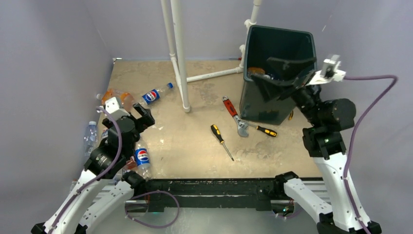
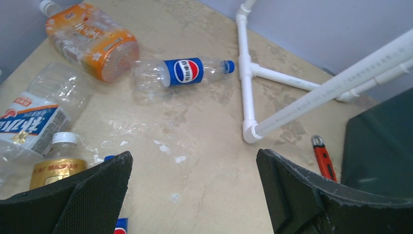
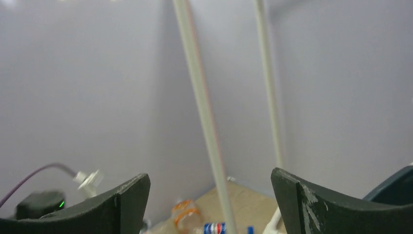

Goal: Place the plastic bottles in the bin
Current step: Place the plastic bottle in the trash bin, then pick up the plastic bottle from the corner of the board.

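Left gripper (image 1: pixel 142 117), top view: jaws wide apart, nothing btwn them, hovering over the left side of the table (image 1: pixel 195 146). Pepsi bottle (image 1: pixel 155 94) lies just beyond it, orange bottle (image 1: pixel 119 96) beside that, second Pepsi bottle (image 1: pixel 142 158) by the arm, clear bottle (image 1: pixel 90 135) at the left wall. Right gripper (image 1: pixel 287 75) hangs spread & empty over the bin (image 1: pixel 280 28), far right. Something orange/blue shows inside, prob. bottles, partly hidden. Wrench (image 1: pixel 235 117) & screwdrivers (image 1: pixel 221 140) lie near the bin.

Left wrist view: bare table btwn the fingers. The Pepsi bottle lies ahead on its side, cap toward the PVC frame (image 2: pixel 246 83). Gold-label bottle (image 2: pixel 58 163) sits just beside one finger.

Right wrist view: fingers apart, empty. Wall, pipes, a bin corner & some bottles show.

Risks, as I judge: the round bottle could roll or squirt out as the jaws shut. A finger may knock the gold-label bottle. Carrying across, the arm could clip the frame or the bin's tall rim, or meet the right arm moving there.
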Robot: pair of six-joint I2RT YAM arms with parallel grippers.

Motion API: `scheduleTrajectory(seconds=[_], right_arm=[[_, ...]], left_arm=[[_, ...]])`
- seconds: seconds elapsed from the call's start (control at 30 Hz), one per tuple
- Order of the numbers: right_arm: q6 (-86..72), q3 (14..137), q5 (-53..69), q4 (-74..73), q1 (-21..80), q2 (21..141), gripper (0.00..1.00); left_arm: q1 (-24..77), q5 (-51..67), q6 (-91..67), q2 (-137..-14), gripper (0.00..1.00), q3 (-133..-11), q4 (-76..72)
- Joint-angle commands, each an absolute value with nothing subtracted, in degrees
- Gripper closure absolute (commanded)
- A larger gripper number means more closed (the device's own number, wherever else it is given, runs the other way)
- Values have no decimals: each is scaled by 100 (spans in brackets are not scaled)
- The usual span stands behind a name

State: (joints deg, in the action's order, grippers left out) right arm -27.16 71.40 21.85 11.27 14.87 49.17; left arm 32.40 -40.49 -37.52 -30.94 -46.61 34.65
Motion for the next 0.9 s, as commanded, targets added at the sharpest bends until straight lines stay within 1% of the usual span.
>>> scheduleTrajectory(seconds=[0.0, 0.03, 0.17, 0.3, 0.47, 0.57, 0.67, 0.73, 0.87], right_arm=[[-2659, 6533, 3645, 796, 1863, 4784, 1], [-2519, 6471, 3636, 580, 2047, 4786, 2], [-2019, 6006, 2935, 32, 2978, 4651, 3], [-1961, 5366, 2658, 9, 3588, 4681, 5], [-1994, 4500, 2119, 239, 4407, 4702, 6], [-2083, 4072, 2132, 495, 4615, 4673, 6], [-2139, 3779, 2189, 735, 4671, 4596, 6], [-2132, 3689, 2241, 851, 4676, 4580, 6], [-2030, 3698, 2252, 875, 4677, 4612, 6]], left_arm=[[3245, -4539, -4276, -3569, 1, -4861, 3863], [3251, -4536, -4347, -3720, 1, -4824, 3863], [3252, -4452, -4839, -4435, 1, -4851, 4080], [3243, -4558, -5589, -5054, 1, -4922, 4543], [3233, -4704, -6821, -5640, 1, -4957, 5550], [3175, -4640, -7699, -5890, 1, -4958, 6556], [3108, -4453, -8314, -5917, 1, -4812, 7040], [2996, -4444, -8197, -5911, 1, -4657, 6925], [2352, -4032, -7557, -6239, 1, -4517, 6452]])
